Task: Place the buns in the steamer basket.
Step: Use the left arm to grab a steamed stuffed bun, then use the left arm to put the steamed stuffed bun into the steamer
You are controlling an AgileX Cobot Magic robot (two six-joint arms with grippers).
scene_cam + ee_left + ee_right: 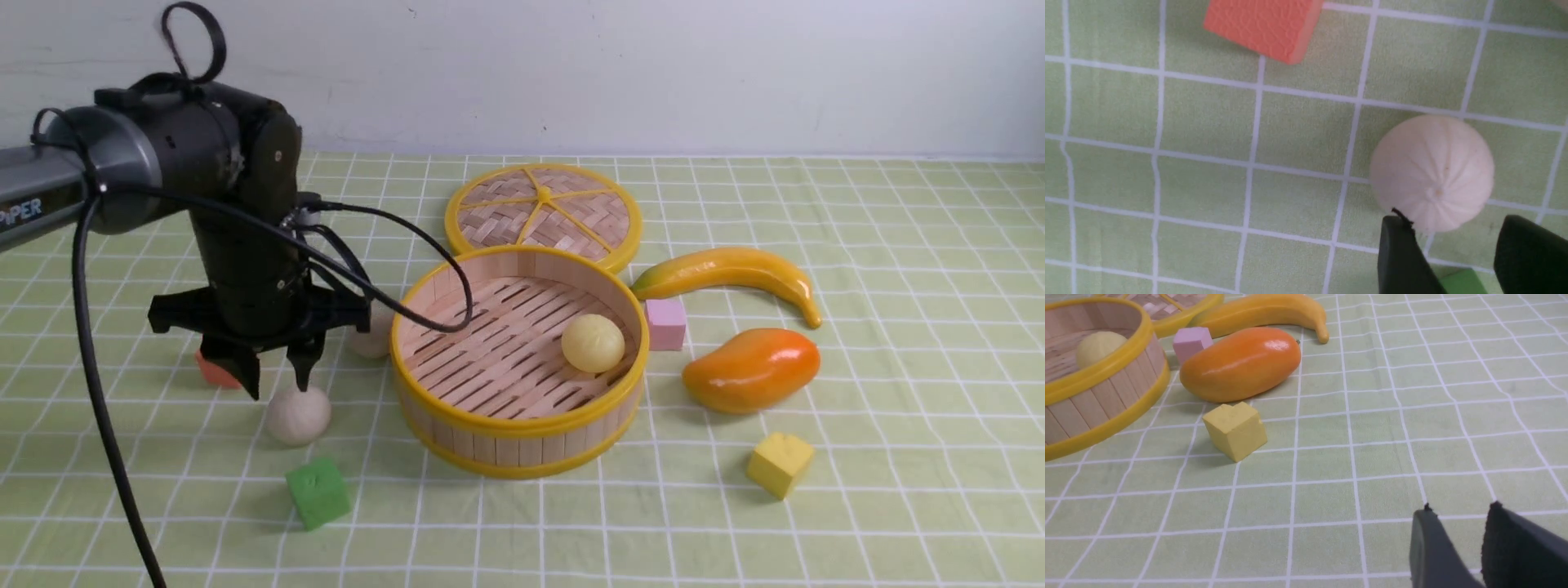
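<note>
Left jaws released and empty, hanging just above the off-white bun (298, 415) on the desk (898, 506) beside the steamer basket (522, 427); I should centre over its crown, straddle the widest girth and close gently, lest it roll toward the green cube (317, 492).

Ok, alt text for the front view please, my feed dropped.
The left gripper, jaws open, hangs just over an off-white bun on the green checked cloth, left of the steamer basket. A pale yellow bun lies in the basket; a second off-white bun sits outside, beside its left wall.
</note>
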